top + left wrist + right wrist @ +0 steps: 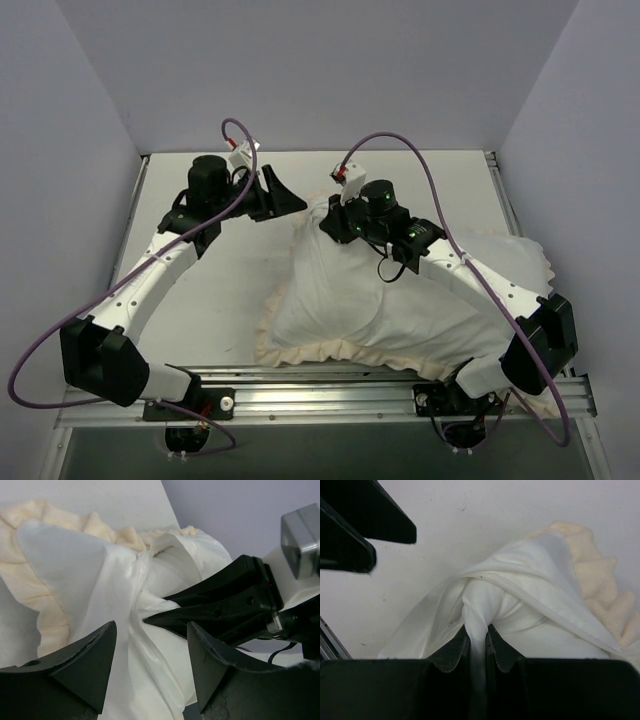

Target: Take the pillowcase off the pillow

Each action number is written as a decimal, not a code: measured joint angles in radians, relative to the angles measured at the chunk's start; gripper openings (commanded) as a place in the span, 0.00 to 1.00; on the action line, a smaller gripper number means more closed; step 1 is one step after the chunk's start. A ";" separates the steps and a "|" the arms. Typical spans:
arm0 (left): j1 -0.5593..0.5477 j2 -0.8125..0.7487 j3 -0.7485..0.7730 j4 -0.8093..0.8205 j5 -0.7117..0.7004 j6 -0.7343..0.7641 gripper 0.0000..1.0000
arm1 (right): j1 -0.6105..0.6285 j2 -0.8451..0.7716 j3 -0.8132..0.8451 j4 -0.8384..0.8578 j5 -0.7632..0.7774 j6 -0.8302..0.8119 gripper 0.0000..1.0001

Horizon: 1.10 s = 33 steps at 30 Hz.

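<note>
**Pillowcase still on: only a nub of pillow out at the far corner**

The pillowcase (380,310) lies white face up on the table (230,290), from the centre out to the right. It is plump all the way across, so the pillow appears to be almost wholly inside it. Nearest the arm bases, its cream ruffle (320,352) runs along the near edge, lying flat. The right arm (470,275) reaches across the top of the bundle to its far left corner.

At that corner the cover is open. In the right wrist view a hemmed rim (520,587) arches over a bulge of smooth white cloth. I take this to be the pillow (480,597) showing at the mouth. The right gripper (476,630) is closed tight on a fold of that cloth, and the corner is lifted high off the table.

Just beyond, the left gripper (288,197) hovers beside the same corner with its jaws wide apart and nothing between them. As far as the views show, it touches neither cover nor pillow.

By my reading the job is barely begun. One hand has hold of the pillow at the opening, but the cover has not been drawn back at all. What remains is nearly everything: the free hand must catch the rim or ruffle, and then the cover has to be pulled the whole length of the pillow while the pinch holds. The fold in that pinch is thin and smooth, so it may slip.
</note>
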 measured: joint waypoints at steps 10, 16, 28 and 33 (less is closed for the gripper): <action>-0.042 0.080 -0.006 -0.102 -0.037 0.080 0.57 | 0.006 0.000 -0.037 0.038 -0.008 0.002 0.00; -0.064 0.110 -0.009 -0.100 -0.046 0.088 0.53 | 0.013 0.000 -0.045 0.047 -0.012 0.005 0.00; -0.053 0.137 -0.062 -0.076 -0.079 0.055 0.02 | 0.014 0.001 -0.053 0.046 -0.042 -0.017 0.00; -0.007 0.182 -0.093 -0.054 -0.082 -0.021 0.02 | 0.018 -0.005 -0.058 0.018 -0.127 -0.085 0.00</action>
